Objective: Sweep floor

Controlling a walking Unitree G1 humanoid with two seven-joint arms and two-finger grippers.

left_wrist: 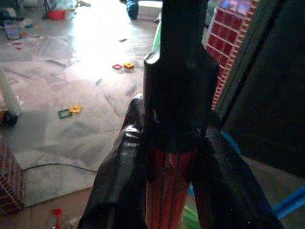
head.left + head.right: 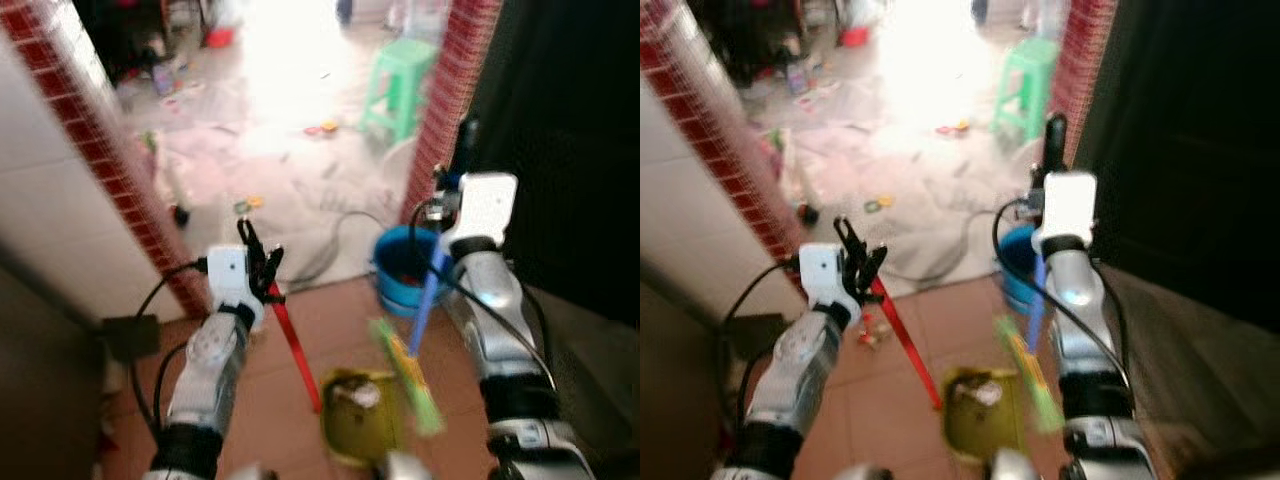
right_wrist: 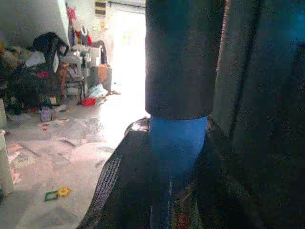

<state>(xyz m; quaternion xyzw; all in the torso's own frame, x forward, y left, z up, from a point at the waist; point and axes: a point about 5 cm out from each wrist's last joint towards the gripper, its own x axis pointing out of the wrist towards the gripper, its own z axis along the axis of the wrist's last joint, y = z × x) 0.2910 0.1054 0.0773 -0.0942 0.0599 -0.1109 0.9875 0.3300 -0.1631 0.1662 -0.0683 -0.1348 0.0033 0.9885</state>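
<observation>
The pale floor (image 2: 300,190) of the room beyond the brick doorway (image 2: 110,170) is littered with small coloured bits, with a cable trailing across it and a green stool (image 2: 400,85) standing near the far side, so most of the sweeping looks left to do. Nearer the robot, on the reddish tiles, a yellow-green dustpan (image 2: 358,412) sits low between the arms and already holds some pale rubbish, which suggests at least a little has been gathered. A blue bucket (image 2: 405,270) stands just beside the right doorpost. The left gripper (image 2: 262,265) is closed around the dustpan's red handle (image 2: 296,345), fingers clamped on either side in the left wrist view. The right gripper (image 3: 162,157) is closed on the blue broom handle (image 2: 428,300), and the broom's green head (image 2: 408,375) hangs beside the dustpan, blurred. Both tools are in hand and pointed down toward the reddish tiles.
</observation>
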